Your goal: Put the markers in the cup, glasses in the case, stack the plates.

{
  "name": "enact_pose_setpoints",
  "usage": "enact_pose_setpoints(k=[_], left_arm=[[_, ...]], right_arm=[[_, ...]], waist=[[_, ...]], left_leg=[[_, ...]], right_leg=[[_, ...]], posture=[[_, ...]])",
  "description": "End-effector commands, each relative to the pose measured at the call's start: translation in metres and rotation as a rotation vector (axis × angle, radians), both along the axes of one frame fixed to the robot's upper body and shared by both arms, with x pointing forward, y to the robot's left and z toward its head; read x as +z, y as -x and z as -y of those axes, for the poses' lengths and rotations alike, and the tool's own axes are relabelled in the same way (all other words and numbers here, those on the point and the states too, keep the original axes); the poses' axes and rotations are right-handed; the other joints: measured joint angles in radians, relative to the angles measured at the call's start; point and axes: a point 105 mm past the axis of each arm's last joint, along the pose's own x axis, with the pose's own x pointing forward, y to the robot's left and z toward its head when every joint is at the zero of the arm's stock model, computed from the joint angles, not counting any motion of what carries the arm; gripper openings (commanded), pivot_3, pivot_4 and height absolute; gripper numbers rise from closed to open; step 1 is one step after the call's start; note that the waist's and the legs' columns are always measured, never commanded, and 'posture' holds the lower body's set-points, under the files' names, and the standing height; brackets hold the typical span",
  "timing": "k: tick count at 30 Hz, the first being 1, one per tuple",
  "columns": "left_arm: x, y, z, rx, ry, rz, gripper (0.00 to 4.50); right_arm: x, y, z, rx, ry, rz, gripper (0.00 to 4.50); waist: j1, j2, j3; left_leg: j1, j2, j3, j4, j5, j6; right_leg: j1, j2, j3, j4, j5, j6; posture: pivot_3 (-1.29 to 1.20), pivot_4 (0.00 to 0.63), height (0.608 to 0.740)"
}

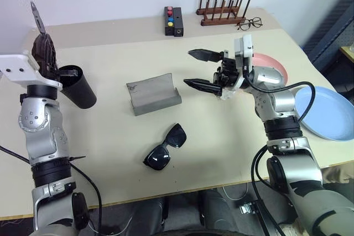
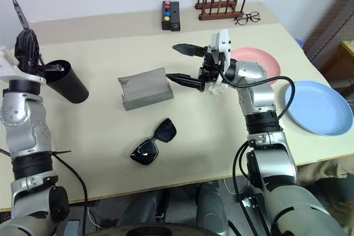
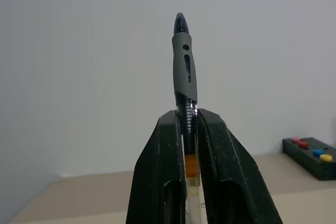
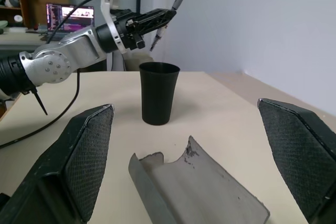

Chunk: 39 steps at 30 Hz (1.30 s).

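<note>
Left gripper (image 3: pixel 190 145) pinches the dark grey pen (image 3: pixel 185 72) near the middle of its barrel, about half of the pen standing out past the fingertips. It hangs above and just beside the black cup (image 1: pixel 77 85), which stands upright on the table (image 1: pixel 110 136). Pen is not in the cup yet.

Right gripper (image 1: pixel 202 69) hovers over the table just right of the open grey case (image 1: pixel 152 94), fingers spread wide, holding nothing. Sunglasses (image 1: pixel 166 147) lie on the table in front of the case, apart from it. Pink plate (image 1: pixel 274 64) and blue plate (image 1: pixel 329 111) sit side by side on the right, unstacked. Can't spot the white pen.

Risks as I read it:
- Pen points away from the cup mouth; released without turning it down, it likely misses or bounces off the rim.
- Cup is light and tall; a clip from the fingers on the rim could tip it.
- The pinch may let the pen pivot during the turn.
</note>
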Motion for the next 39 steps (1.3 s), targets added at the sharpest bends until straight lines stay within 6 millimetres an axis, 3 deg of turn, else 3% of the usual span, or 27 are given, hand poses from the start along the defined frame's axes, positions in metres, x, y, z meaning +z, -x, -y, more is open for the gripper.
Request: enact_pose_setpoints(k=[1,16,32,35,39], left_arm=[[0.011,0.011,0.001,0.031,-0.043,0.065,0.03],[-0.006,0.000,0.005,0.078,-0.063,0.042,0.03],[-0.002,-0.007,0.001,0.136,-0.063,0.046,0.03],[-0.002,-0.007,0.002,0.137,-0.063,0.044,1.24],[-0.003,-0.007,0.002,0.133,-0.056,0.042,3.27]], right_arm=[[0.008,0.002,0.004,-0.003,-0.010,0.038,4.50],[0.007,0.001,0.004,-0.003,-0.007,0.034,4.50],[0.007,0.002,0.006,-0.010,-0.007,0.036,4.50],[0.008,0.003,0.006,-0.011,-0.007,0.036,4.50],[0.008,0.003,0.006,-0.011,-0.007,0.036,4.50]], waist=[[0.000,0.000,0.000],[0.001,0.000,0.000],[0.000,0.000,0.000],[0.000,0.000,0.000],[0.000,0.000,0.000]], left_leg=[[0.000,0.000,0.000,0.000,0.000,0.000],[-0.001,0.000,0.000,0.001,0.000,0.000],[-0.004,0.000,0.000,0.001,0.000,0.000],[-0.004,0.000,0.000,0.002,0.000,0.000],[-0.004,0.000,0.000,0.002,0.000,0.000]], right_leg=[[0.000,0.000,0.000,0.000,0.000,0.000],[-0.001,0.000,0.000,0.000,0.000,0.000],[-0.004,0.000,0.000,0.001,0.000,0.000],[-0.004,0.000,0.000,0.001,0.000,0.000],[-0.004,0.000,0.000,0.001,0.000,0.000]], posture=[[0.00,0.150,0.740],[0.00,0.150,0.740],[0.00,0.150,0.740],[0.00,0.150,0.740],[0.00,0.150,0.740]])
